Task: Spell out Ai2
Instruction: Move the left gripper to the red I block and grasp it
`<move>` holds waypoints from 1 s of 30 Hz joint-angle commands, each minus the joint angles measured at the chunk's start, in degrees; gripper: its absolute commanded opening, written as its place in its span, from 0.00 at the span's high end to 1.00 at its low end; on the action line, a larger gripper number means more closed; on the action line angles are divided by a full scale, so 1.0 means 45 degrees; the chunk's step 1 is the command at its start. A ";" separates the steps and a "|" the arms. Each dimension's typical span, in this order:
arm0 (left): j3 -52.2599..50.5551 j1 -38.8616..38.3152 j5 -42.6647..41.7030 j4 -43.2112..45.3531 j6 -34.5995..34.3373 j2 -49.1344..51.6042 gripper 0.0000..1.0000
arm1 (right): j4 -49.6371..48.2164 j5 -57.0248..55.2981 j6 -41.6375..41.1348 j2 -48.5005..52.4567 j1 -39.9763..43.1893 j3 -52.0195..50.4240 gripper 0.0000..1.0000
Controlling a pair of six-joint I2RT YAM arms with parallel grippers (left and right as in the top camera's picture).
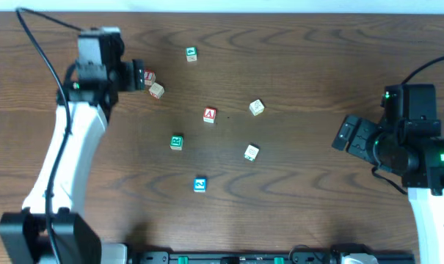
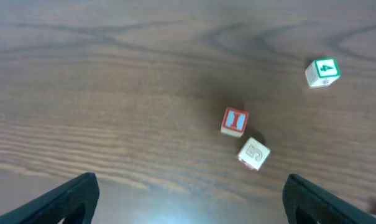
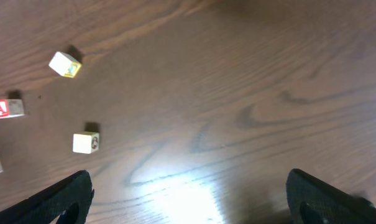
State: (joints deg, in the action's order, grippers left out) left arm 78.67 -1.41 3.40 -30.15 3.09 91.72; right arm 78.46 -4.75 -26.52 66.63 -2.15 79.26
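Observation:
A red "A" block (image 1: 210, 114) lies near the table's middle and also shows at the left edge of the right wrist view (image 3: 6, 109). A red "I" block (image 1: 149, 76) lies at the upper left, touching a pale block (image 1: 156, 90). Both show ahead of the fingers in the left wrist view: the "I" block (image 2: 234, 121) and the pale block (image 2: 254, 154). A green block (image 1: 177, 141) that looks like a "2" lies below the "A". My left gripper (image 1: 137, 75) (image 2: 191, 199) is open and empty just left of the "I" block. My right gripper (image 1: 346, 136) (image 3: 188, 196) is open and empty at the right.
A green "4" block (image 1: 191, 53) (image 2: 322, 71) lies at the top. A pale yellow-marked block (image 1: 257, 107) (image 3: 65, 64), a white block (image 1: 252, 152) (image 3: 86, 142) and a blue block (image 1: 199, 184) are scattered around the middle.

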 commanded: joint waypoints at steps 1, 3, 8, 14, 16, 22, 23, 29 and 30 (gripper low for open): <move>0.2103 -0.0039 -0.0442 -0.1409 0.0330 0.1248 0.04 | -0.0015 0.0160 0.0049 -0.0068 0.0044 -0.0092 0.01; 0.3959 -0.0034 -0.0437 -0.3211 0.0369 0.2463 0.04 | -0.0005 0.0155 0.0053 -0.0068 0.0044 -0.0092 0.01; 0.6479 -0.0034 -0.0505 -0.6178 0.0374 0.4420 0.02 | -0.0005 0.0155 0.0053 -0.0068 0.0044 -0.0092 0.01; 0.6951 -0.0019 -0.2516 -0.6858 0.0991 0.5683 0.02 | 0.0019 0.0155 0.0058 -0.0068 0.0044 -0.0092 0.01; 0.6951 -0.0019 -0.2637 -0.6829 0.1030 0.6052 0.03 | 0.0053 0.0151 0.0068 -0.0068 0.0044 -0.0092 0.01; 0.6951 -0.0019 -0.2778 -0.6625 0.1064 0.7470 0.04 | 0.0049 0.0141 0.0107 -0.0068 0.0044 -0.0097 0.01; 0.6951 -0.0019 -0.2769 -0.6523 0.1190 0.7669 0.05 | 0.0053 0.0141 0.0107 -0.0068 0.0044 -0.0097 0.01; 0.6951 -0.0024 -0.2025 -0.5139 0.1263 0.8165 0.04 | 0.0087 0.0053 0.0107 -0.0068 0.0044 -0.0097 0.01; 0.6951 -0.0024 -0.1885 -0.4925 0.1263 0.8165 0.04 | 0.0097 0.0053 0.0107 -0.0068 0.0044 -0.0107 0.01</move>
State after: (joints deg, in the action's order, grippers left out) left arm 108.73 -1.61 -7.40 -53.47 7.79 128.31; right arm 78.67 -4.29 -26.52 66.63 -2.15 79.05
